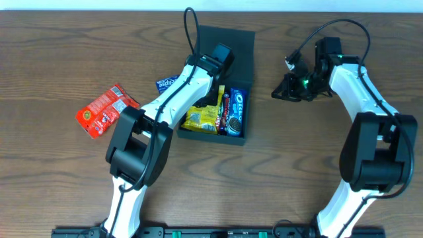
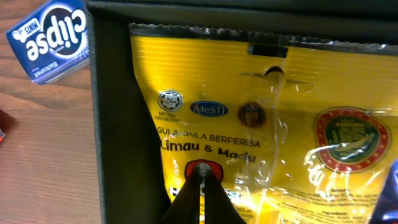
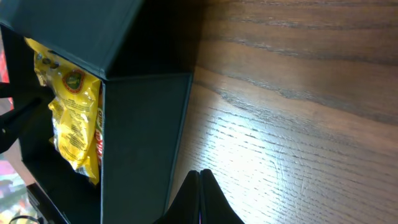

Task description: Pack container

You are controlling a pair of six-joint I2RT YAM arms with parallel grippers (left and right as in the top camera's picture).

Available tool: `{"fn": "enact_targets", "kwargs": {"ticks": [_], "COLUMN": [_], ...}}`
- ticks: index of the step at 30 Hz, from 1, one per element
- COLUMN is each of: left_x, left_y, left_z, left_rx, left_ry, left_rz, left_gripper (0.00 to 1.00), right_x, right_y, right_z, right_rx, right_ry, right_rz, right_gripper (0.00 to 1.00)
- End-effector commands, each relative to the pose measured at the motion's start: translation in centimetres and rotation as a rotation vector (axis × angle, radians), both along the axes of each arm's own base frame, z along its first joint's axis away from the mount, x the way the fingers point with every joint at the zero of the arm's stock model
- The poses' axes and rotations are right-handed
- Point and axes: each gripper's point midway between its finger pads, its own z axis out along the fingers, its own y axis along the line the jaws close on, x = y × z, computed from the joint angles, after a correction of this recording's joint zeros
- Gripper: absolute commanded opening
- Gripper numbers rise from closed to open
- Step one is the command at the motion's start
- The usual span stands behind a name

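Here, left gripper [image 2: 200, 179] clenched over yellow packet [image 2: 261, 124] near container [image 2: 115, 124] wall, right gripper [image 3: 200, 183] clenched beside container.

Wooden table [image 1: 53, 53]: container [image 1: 232, 45], mints [image 1: 166, 83], red packet [image 1: 104, 110]

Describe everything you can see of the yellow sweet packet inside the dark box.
The yellow packet is glossy, crinkled plastic with a crimped top edge, a hang hole, round logos and the print "Limau & Madu". It lies inside the container, against one wall, with a blue Oreo pack beside it. The left end effector, shut, has its tips at the packet's surface; whether it pinches the film is unclear.
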Motion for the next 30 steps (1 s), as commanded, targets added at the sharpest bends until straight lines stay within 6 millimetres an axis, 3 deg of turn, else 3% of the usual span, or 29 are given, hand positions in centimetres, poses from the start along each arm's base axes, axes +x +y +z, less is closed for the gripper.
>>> {"fn": "enact_targets", "kwargs": {"ticks": [1, 6, 9, 11, 15, 21, 25, 30], "left_x": [0.5, 1.8, 2.3, 2.0, 0.5, -2.9, -4.2, -4.6], "left_y": [0.1, 3.4, 6.1, 7.0, 6.9, 5.4, 5.1, 4.4], "left_z": [4.3, 9.1, 9.8, 8.6, 5.4, 1.4, 0.2, 0.1], "left_rx": [-0.043, -0.064, -0.066, -0.093, -0.162, -0.252, -0.281, -0.306], "left_ry": [-0.089, -0.208, -0.213, -0.164, -0.044, 0.11, 0.16, 0.179], "left_rz": [0.013, 0.093, 0.172, 0.205, 0.238, 0.239, 0.254, 0.246], "left_gripper": [0.06, 0.06, 0.06, 0.06, 0.06, 0.06, 0.06, 0.06], "right_x": [0.4, 0.4, 0.6, 0.9, 0.9, 1.0, 0.9, 0.6], "right_y": [0.2, 0.7, 1.2, 1.8, 2.6, 3.8, 5.0, 6.6], "right_z": [0.1, 0.1, 0.2, 0.3, 0.3, 0.4, 0.4, -0.4], "right_rx": [0.003, 0.003, 0.003, 0.003, 0.004, 0.005, 0.008, 0.013], "right_ry": [-0.011, -0.017, -0.036, -0.055, -0.061, -0.08, -0.089, -0.07], "right_rz": [0.012, 0.025, 0.039, 0.052, 0.065, 0.093, 0.115, 0.135], "right_gripper": [0.01, 0.01, 0.01, 0.01, 0.02, 0.01, 0.01, 0.01]}}
